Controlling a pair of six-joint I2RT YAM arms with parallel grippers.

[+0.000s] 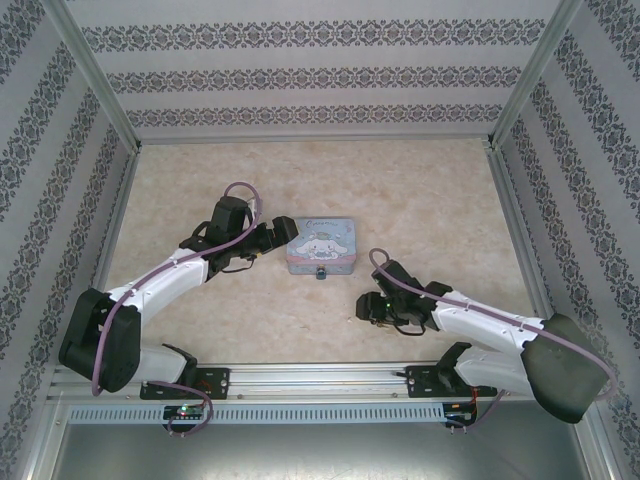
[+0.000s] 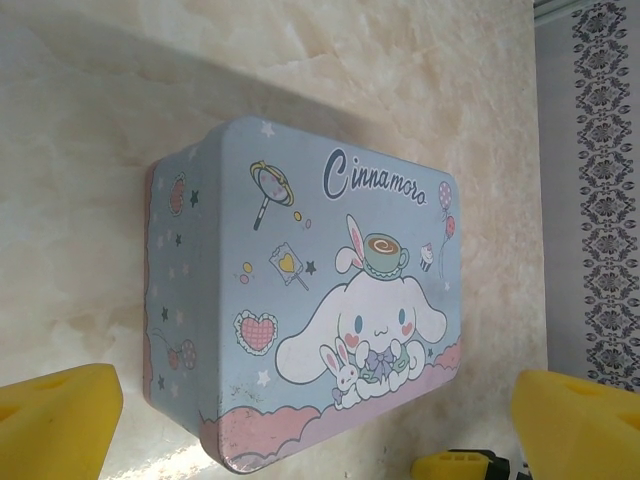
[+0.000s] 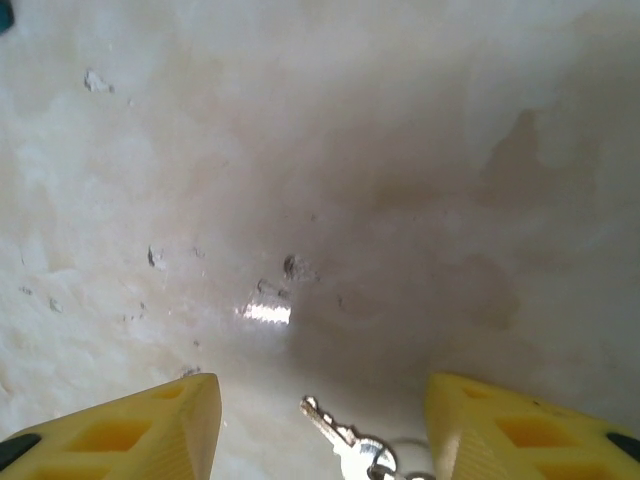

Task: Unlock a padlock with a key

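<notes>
The key (image 3: 340, 438) lies flat on the bench (image 3: 400, 150) between the spread fingers (image 3: 140, 425) of the right hand (image 3: 322, 390), which is open and gripping nothing, so by my reading pickup and unlocking are both still to do. At that hand's 11 o'clock the padlock (image 1: 322, 272) sits at the 6 o'clock edge of the cartoon tin (image 1: 320, 243). The left hand (image 1: 272, 237), wide open, sits at the tin's 9 o'clock, and nothing stands between key and padlock.

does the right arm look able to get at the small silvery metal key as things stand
Probably yes: the small silvery metal key lies on the pale table between the right gripper's open yellow fingers, with nothing over it.
</notes>
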